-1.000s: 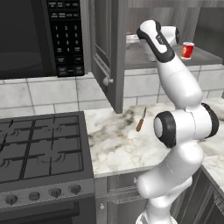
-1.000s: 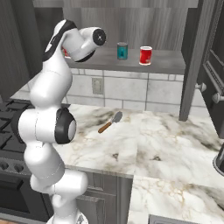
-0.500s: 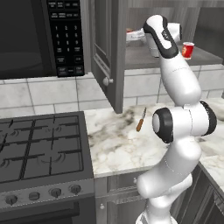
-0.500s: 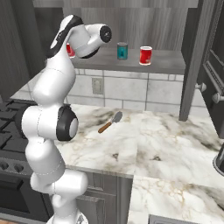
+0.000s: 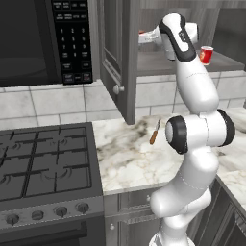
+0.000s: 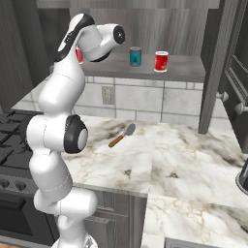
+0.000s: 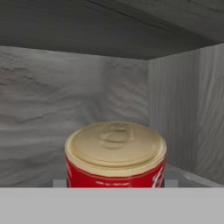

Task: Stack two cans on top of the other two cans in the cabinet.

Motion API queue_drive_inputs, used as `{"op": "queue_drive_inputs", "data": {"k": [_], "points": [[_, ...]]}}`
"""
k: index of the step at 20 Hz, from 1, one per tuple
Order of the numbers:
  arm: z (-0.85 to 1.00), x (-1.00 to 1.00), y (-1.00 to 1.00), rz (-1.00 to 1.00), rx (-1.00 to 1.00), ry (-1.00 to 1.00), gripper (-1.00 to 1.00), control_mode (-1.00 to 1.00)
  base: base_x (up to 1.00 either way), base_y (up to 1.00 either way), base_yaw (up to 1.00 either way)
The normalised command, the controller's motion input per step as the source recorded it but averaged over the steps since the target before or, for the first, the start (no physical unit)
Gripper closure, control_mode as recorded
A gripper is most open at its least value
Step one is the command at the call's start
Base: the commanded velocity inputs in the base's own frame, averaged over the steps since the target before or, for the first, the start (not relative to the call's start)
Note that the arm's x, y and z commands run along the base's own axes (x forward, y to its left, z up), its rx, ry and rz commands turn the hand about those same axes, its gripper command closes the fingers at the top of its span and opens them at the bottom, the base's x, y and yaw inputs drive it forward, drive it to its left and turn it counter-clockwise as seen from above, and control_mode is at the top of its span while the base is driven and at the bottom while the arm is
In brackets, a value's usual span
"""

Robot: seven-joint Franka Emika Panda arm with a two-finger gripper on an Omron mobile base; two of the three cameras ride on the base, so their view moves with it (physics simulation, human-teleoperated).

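Can [image 7: 115, 155] | red, cream lid, label writing unreadable | in cabinet [image 7: 52, 105]

the cabinet shelf [image 6: 184, 70] is a grey wood-grain board with its door swung open. on it stand a teal can [image 6: 135, 56] and, just beside it, a red can with a white band [image 6: 161, 61], both upright and apart from each other. above the other end of the shelf the gripper holds another red can [image 7: 115, 155], upright, with a pale gold lid, near the cabinet's back corner.

below, the marble counter [image 6: 184, 164] runs between the black stove and the far wall. a spatula with a wooden handle [image 6: 121, 135] lies flat on it, near the tiled backsplash, well apart from the counter's front edge.
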Motion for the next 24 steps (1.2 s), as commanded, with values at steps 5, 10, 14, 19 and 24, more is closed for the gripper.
{"op": "queue_drive_inputs", "data": {"k": [5, 10, 14, 19, 24], "points": [[0.04, 0.0, 0.15, 0.07, -0.01, -0.01, 1.0, -1.0, 0.0, 0.0, 0.0], [0.03, 0.0, 0.19, 0.07, -0.06, -0.02, 1.0, -1.0, 0.0, 0.0, 0.0], [0.02, 0.04, 0.17, 0.08, -0.08, -0.06, 1.0, -1.0, 0.0, 0.0, 0.0], [0.01, 0.02, 0.14, 0.07, -0.09, -0.02, 1.0, -1.0, 0.0, 0.0, 0.0], [0.0, 0.03, 0.08, 0.05, -0.05, 0.0, 1.0, -1.0, 0.0, 0.0, 0.0]]}}
